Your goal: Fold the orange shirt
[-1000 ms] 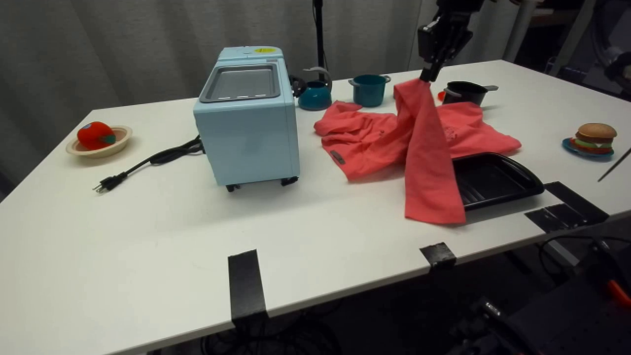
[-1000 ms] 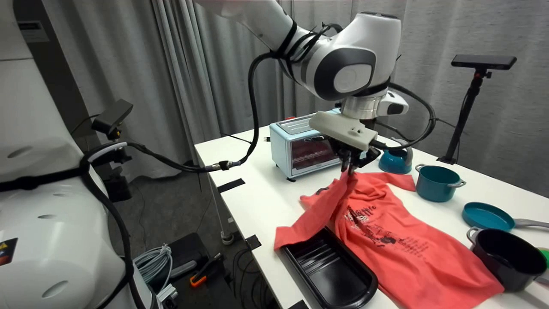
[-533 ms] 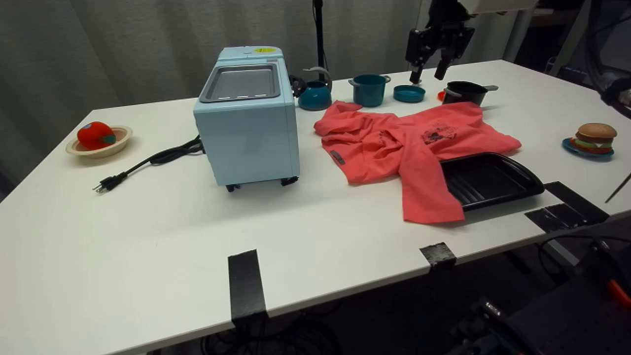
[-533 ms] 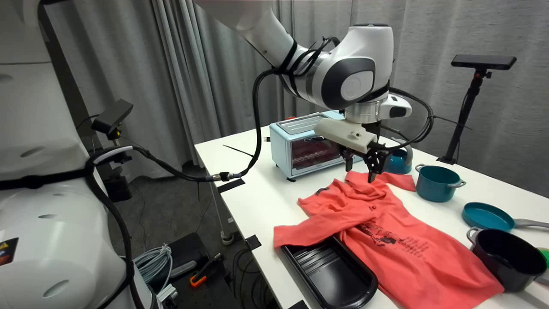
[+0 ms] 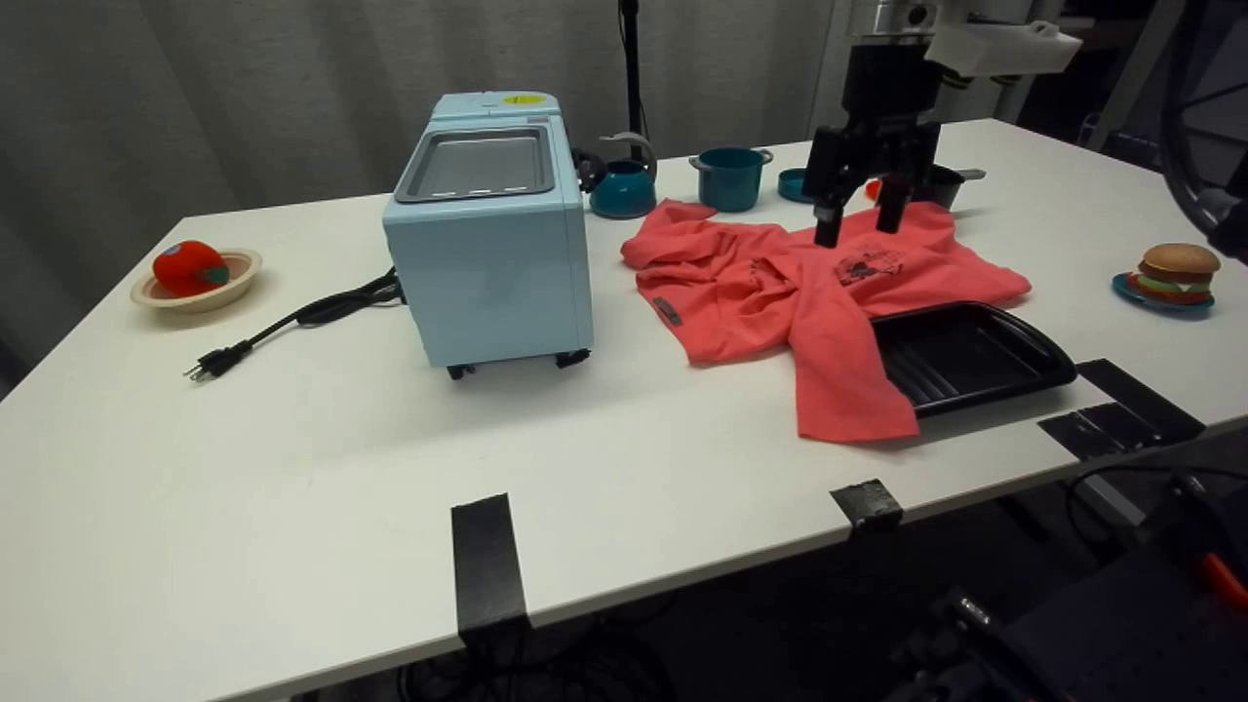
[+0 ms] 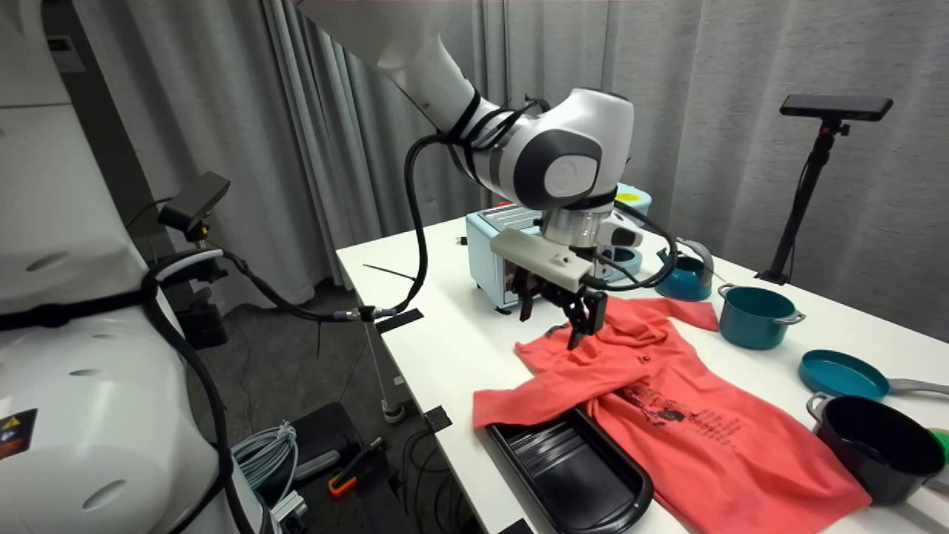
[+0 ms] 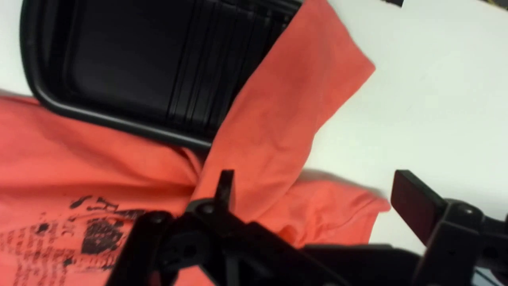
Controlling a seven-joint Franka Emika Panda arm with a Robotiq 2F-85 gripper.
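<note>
The orange shirt [image 5: 721, 302] lies crumpled at its collar end and flatter toward its printed body [image 6: 712, 437]. One sleeve [image 7: 274, 119] is laid across the body and over one end of the black tray [image 6: 593, 475], its cuff reaching the white table near the front edge. Above the shirt hangs my gripper [image 5: 858, 227], pointing down, its fingers spread wide with nothing between them. In the wrist view the gripper [image 7: 314, 178] has one finger over the folded sleeve and the other over bare table beside the shirt. Cloth under the gripper body is partly hidden.
A light blue toaster oven [image 5: 497, 283] stands beside the collar end. Behind the shirt are a kettle [image 6: 680, 278], a teal pot [image 6: 752, 330], a teal pan [image 6: 845, 374] and a dark pot [image 6: 882, 452]. A toy burger [image 5: 1178, 268] sits beyond the tray.
The gripper has opened and let go of the sleeve, which has dropped flat across the shirt and tray. Since then the arm has moved toward the table's front edge and lower.
</note>
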